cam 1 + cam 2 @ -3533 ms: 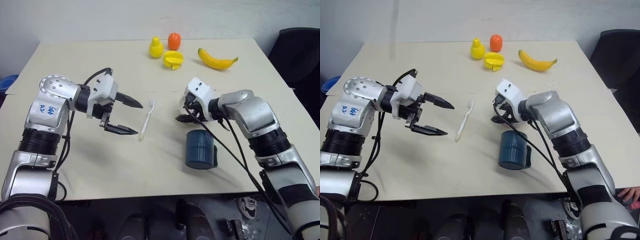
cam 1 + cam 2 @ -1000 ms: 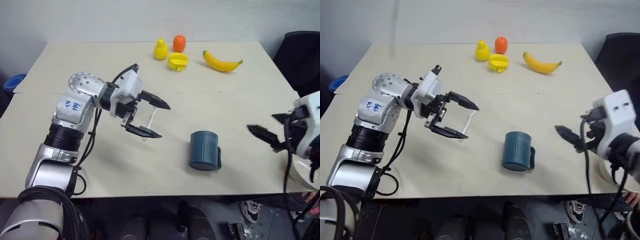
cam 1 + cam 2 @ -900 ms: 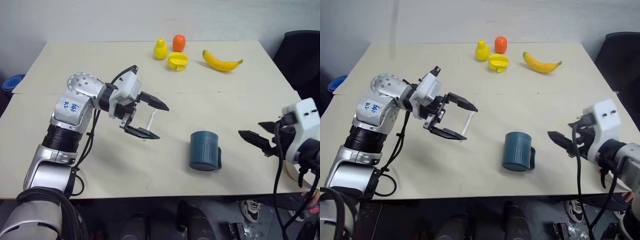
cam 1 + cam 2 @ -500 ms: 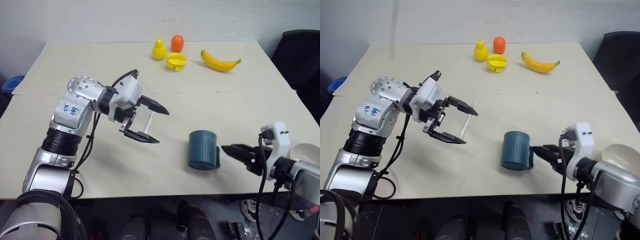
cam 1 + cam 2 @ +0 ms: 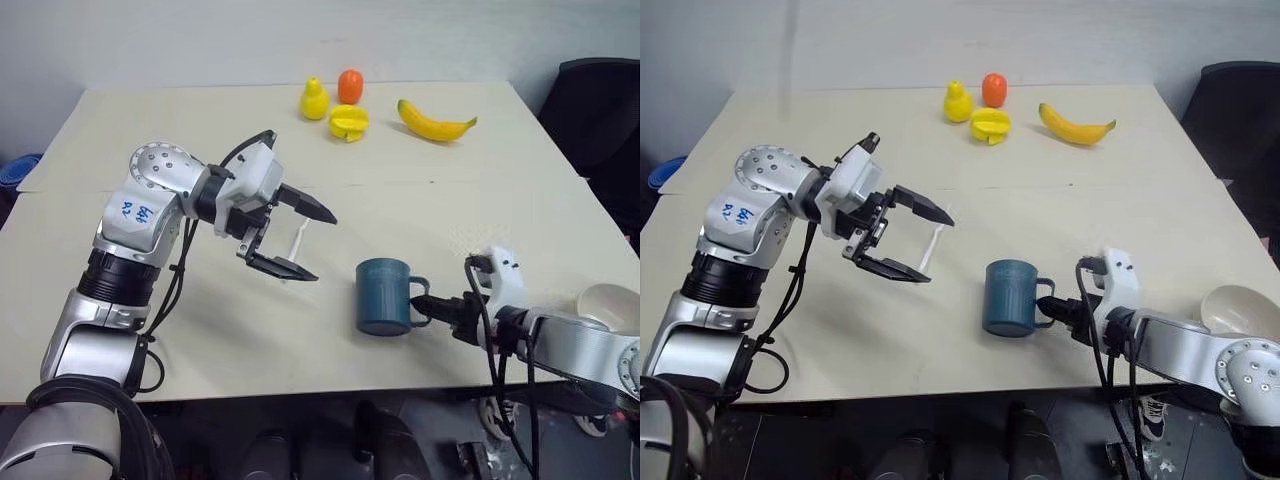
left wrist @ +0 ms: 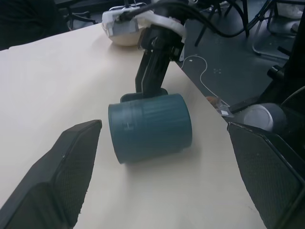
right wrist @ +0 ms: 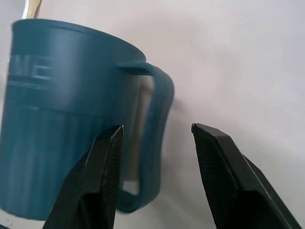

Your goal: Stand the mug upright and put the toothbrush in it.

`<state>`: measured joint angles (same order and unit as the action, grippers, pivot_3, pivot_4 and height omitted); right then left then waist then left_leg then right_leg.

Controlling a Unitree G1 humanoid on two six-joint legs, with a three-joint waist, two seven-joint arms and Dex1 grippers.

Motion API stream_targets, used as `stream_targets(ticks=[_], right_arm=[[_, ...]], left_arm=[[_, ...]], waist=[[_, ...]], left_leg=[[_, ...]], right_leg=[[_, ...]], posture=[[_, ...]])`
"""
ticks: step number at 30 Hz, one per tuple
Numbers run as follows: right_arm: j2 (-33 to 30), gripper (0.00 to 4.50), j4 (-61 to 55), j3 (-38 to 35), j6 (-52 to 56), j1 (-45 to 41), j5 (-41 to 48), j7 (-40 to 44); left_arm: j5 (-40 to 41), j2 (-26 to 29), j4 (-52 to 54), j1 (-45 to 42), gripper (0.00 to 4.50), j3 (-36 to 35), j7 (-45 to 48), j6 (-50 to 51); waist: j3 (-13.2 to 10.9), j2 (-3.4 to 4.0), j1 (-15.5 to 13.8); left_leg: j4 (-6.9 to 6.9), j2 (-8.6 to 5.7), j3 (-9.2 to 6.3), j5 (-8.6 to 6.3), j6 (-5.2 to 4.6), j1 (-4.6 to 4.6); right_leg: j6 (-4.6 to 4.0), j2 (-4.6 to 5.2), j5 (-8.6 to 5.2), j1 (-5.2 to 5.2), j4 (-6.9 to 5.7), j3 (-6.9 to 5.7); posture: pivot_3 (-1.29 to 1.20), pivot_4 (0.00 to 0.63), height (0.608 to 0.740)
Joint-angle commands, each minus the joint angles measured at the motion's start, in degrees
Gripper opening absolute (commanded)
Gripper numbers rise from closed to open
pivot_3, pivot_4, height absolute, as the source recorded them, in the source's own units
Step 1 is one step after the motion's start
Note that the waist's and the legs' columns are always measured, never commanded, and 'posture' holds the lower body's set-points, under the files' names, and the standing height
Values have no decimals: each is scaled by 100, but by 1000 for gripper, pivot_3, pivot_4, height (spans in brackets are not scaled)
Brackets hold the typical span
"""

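Two black fingers of the right gripper (image 7: 155, 138) straddle the mug (image 5: 382, 297) handle, parted, near the table (image 5: 150, 130) front edge; left gripper (image 5: 305, 243) gapes above the toothbrush (image 5: 295, 243).

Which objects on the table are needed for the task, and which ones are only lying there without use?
Needed for the job:
- mug, with the right hand at its handle
- toothbrush, partly behind the open left hand

Just lying about:
- banana
- yellow pear
- orange fruit
- yellow cut fruit
- beige bowl
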<state>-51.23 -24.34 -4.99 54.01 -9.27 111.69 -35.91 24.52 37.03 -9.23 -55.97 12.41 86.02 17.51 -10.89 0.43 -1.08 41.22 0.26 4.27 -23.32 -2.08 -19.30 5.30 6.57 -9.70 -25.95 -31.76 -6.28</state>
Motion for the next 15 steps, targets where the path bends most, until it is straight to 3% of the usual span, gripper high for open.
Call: stream_targets(ticks=[1, 6, 13, 15], right_arm=[[-129, 2369, 90, 171, 25, -171, -117, 142], [-245, 2369, 247, 327, 180, -254, -421, 391], [-381, 120, 315, 315, 419, -397, -1030, 911], [-373, 23, 315, 266, 418, -375, -1001, 957]], left_arm=[[11, 60, 130, -158, 4500, -68, 300, -24], [30, 24, 124, -168, 4500, -86, 262, -17], [14, -37, 44, -192, 4500, -90, 236, -50], [18, -45, 36, -191, 4500, -93, 233, -46]], waist=[[0, 0, -25], [0, 0, -35], [0, 0, -29], [0, -1, -30]], left_leg=[[0, 0, 1, 0, 0, -5], [2, -3, 4, -3, -6, -23], [3, -2, 9, -6, -10, -23], [3, -1, 9, -6, -10, -20]], right_leg=[[0, 0, 0, -6, 0, -1], [1, 2, 0, -18, 4, -3], [5, 1, 3, -18, 8, 0], [5, 0, 3, -17, 7, 0]], posture=[[0, 150, 740], [0, 150, 740], [0, 150, 740], [0, 150, 740]])
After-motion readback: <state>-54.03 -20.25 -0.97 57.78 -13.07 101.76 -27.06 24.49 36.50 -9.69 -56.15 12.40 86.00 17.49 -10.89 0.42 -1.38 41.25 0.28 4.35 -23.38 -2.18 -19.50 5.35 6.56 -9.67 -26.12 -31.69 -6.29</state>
